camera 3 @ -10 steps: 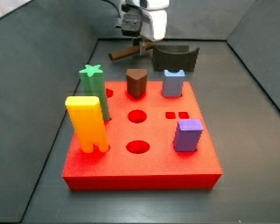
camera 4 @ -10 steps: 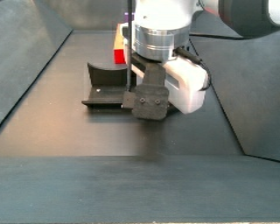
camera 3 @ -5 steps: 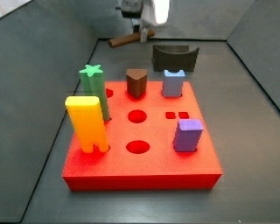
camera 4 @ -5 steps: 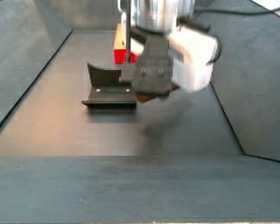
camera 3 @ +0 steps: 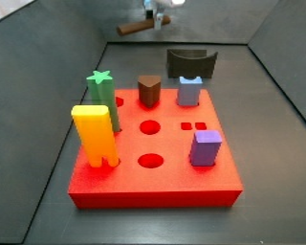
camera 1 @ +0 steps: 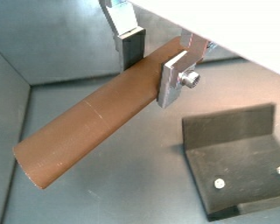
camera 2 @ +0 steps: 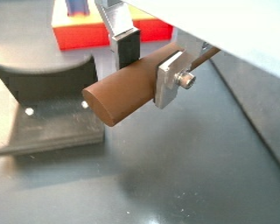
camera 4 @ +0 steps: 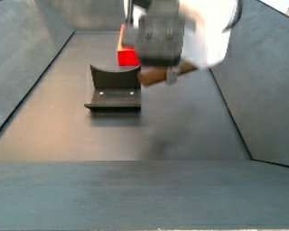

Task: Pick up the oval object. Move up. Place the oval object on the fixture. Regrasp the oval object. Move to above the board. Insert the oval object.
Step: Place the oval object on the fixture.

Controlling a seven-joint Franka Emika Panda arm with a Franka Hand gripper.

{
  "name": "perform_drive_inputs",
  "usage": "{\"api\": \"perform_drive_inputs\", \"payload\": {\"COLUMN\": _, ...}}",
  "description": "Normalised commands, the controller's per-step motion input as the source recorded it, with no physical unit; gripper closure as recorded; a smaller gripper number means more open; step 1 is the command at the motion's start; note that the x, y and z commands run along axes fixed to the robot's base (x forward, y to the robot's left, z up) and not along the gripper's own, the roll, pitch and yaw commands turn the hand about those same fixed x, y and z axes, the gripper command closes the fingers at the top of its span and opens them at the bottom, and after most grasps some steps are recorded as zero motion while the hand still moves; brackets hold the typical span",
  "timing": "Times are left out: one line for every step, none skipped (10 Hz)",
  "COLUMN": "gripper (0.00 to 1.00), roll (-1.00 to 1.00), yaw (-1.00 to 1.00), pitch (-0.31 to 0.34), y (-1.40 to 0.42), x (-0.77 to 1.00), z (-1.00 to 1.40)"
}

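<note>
Gripper raised above floor, fingers pinching oval object held near-horizontal. Fixture beneath and beside; board well apart.

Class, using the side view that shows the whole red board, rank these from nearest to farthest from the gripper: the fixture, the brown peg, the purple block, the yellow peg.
The gripper is raised at the far end, holding the oval object.
1. Fixture, on the floor just beyond the board.
2. Brown peg, back row.
3. Purple block, near right.
4. Yellow peg, near left; close to the purple block's rank.
</note>
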Motion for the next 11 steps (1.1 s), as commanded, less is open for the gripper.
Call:
{"api": "perform_drive_inputs", "payload": {"gripper": 1.00, "roll": 0.00, "yaw": 0.00, "pitch": 0.036, "y": 0.00, "x": -0.02, "z": 1.00}}
{"api": "perform_drive_inputs", "payload": {"gripper": 1.00, "roll": 0.00, "yaw": 0.00, "pitch": 0.039, "y": 0.00, "x": -0.02, "z": 0.93}}
{"api": "perform_drive_inputs", "payload": {"gripper": 1.00, "roll": 0.00, "yaw": 0.01, "pitch": 0.046, "y": 0.01, "x": -0.01, "z": 0.70}}
{"api": "perform_drive_inputs", "payload": {"gripper": 1.00, "roll": 0.00, "yaw": 0.01, "pitch": 0.055, "y": 0.01, "x": 0.00, "z": 0.52}}
{"api": "perform_drive_inputs", "payload": {"gripper": 1.00, "roll": 0.00, "yaw": 0.01, "pitch": 0.073, "y": 0.01, "x": 0.01, "z": 0.28}}
{"api": "perform_drive_inputs", "payload": {"gripper": 1.00, "roll": -0.01, "yaw": 1.00, "pitch": 0.032, "y": -0.61, "x": 1.00, "z": 0.15}}
{"api": "perform_drive_inputs", "payload": {"gripper": 1.00, "roll": 0.00, "yaw": 1.00, "pitch": 0.038, "y": -0.58, "x": 1.00, "z": 0.08}}
{"api": "perform_drive_inputs", "payload": {"gripper": 1.00, "roll": 0.00, "yaw": 1.00, "pitch": 0.042, "y": -0.53, "x": 1.00, "z": 0.08}}
{"api": "perform_drive_inputs", "payload": {"gripper": 1.00, "roll": 0.00, "yaw": 1.00, "pitch": 0.055, "y": -0.40, "x": 1.00, "z": 0.06}}
{"api": "perform_drive_inputs", "payload": {"gripper": 1.00, "roll": 0.00, "yaw": 1.00, "pitch": 0.066, "y": -0.36, "x": 1.00, "z": 0.05}}
{"api": "perform_drive_inputs", "payload": {"gripper": 1.00, "roll": 0.00, "yaw": 1.00, "pitch": 0.083, "y": -0.29, "x": 1.00, "z": 0.04}}
